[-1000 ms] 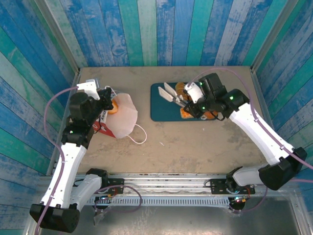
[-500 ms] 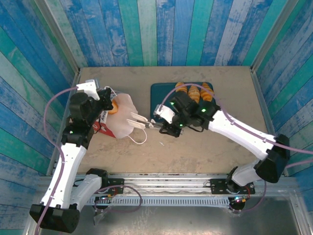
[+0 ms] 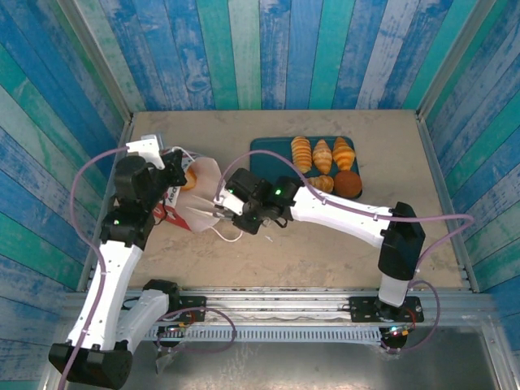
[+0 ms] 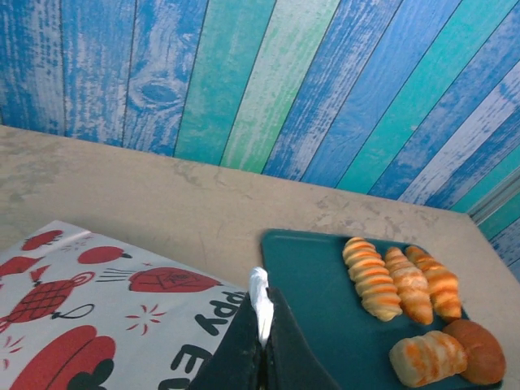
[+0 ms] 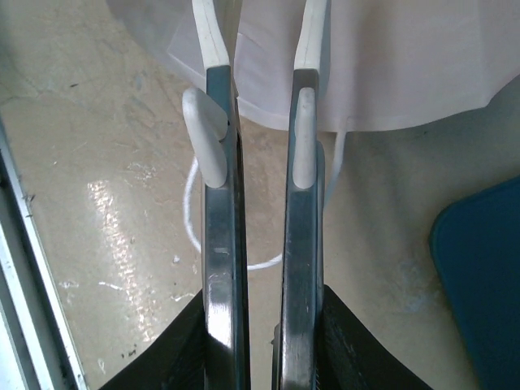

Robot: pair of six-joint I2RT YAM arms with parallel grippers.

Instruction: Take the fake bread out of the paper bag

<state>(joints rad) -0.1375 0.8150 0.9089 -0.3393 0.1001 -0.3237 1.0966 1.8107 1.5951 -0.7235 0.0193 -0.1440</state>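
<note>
The paper bag (image 3: 203,193) lies on its side at the table's left, and its red-printed face (image 4: 97,309) shows in the left wrist view. My left gripper (image 3: 172,158) is shut on the bag's white cord handle (image 4: 262,309). One orange piece of fake bread (image 3: 188,179) sits in the bag's mouth. Three croissants (image 3: 322,154), a round bun (image 3: 348,184) and a small loaf (image 3: 321,184) lie on the teal tray (image 3: 268,154). My right gripper (image 3: 201,213) hovers over the bag's white side (image 5: 406,65), open a little, with nothing between its fingers (image 5: 302,130).
The bag's other cord loop (image 5: 193,219) lies on the tabletop below my right fingers. Striped blue and green walls (image 3: 260,49) close in the table on three sides. A corner of the tray (image 5: 487,268) sits to the right of my right gripper.
My right arm has swung left from above the tray to the paper bag. The bread on the tray has come into full view. The left arm has held still.
</note>
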